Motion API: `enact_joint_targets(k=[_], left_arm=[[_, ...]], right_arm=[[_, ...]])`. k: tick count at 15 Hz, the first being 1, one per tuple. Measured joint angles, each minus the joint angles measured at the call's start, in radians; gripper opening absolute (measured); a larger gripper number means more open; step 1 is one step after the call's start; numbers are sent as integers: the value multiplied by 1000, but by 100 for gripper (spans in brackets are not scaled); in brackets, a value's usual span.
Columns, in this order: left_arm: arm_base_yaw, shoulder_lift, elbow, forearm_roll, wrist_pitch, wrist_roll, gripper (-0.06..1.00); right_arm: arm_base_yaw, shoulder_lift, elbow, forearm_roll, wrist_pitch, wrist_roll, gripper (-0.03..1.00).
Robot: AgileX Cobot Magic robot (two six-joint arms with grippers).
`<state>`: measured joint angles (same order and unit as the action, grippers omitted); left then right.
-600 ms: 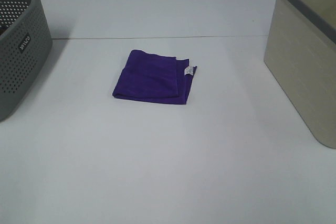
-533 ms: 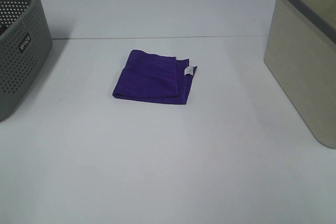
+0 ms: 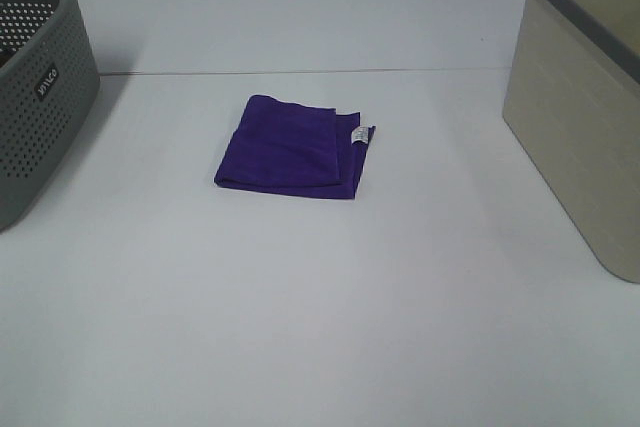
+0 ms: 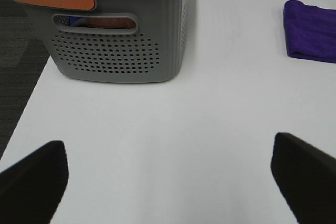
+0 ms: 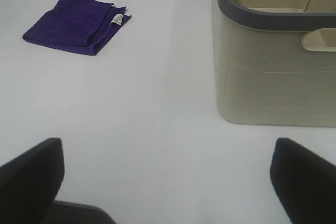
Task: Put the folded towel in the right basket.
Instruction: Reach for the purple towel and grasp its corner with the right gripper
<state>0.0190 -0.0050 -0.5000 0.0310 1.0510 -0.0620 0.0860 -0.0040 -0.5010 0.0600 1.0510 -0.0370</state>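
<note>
A folded purple towel [image 3: 292, 148] with a small white label lies flat on the white table, middle of the exterior view. It also shows in the left wrist view [image 4: 311, 38] and in the right wrist view [image 5: 73, 23]. The beige basket with a dark grey rim [image 3: 578, 107] stands at the right edge; the right wrist view shows its wall [image 5: 273, 77]. Neither arm shows in the exterior view. My left gripper [image 4: 168, 182] is open and empty, well short of the towel. My right gripper [image 5: 168, 182] is open and empty, beside the beige basket.
A grey perforated basket [image 3: 35, 87] stands at the left edge; in the left wrist view [image 4: 110, 51] it has an orange handle and holds some items. The white table [image 3: 320, 297] stretches between the two baskets. Dark floor shows past the table's left edge.
</note>
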Motion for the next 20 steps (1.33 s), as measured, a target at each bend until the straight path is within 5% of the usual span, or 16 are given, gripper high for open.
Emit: enact_joint_targets(k=[20], left_arm=[[0, 0, 0, 0, 0, 0, 99]], right_arm=[[0, 0, 0, -1, 0, 0, 98]])
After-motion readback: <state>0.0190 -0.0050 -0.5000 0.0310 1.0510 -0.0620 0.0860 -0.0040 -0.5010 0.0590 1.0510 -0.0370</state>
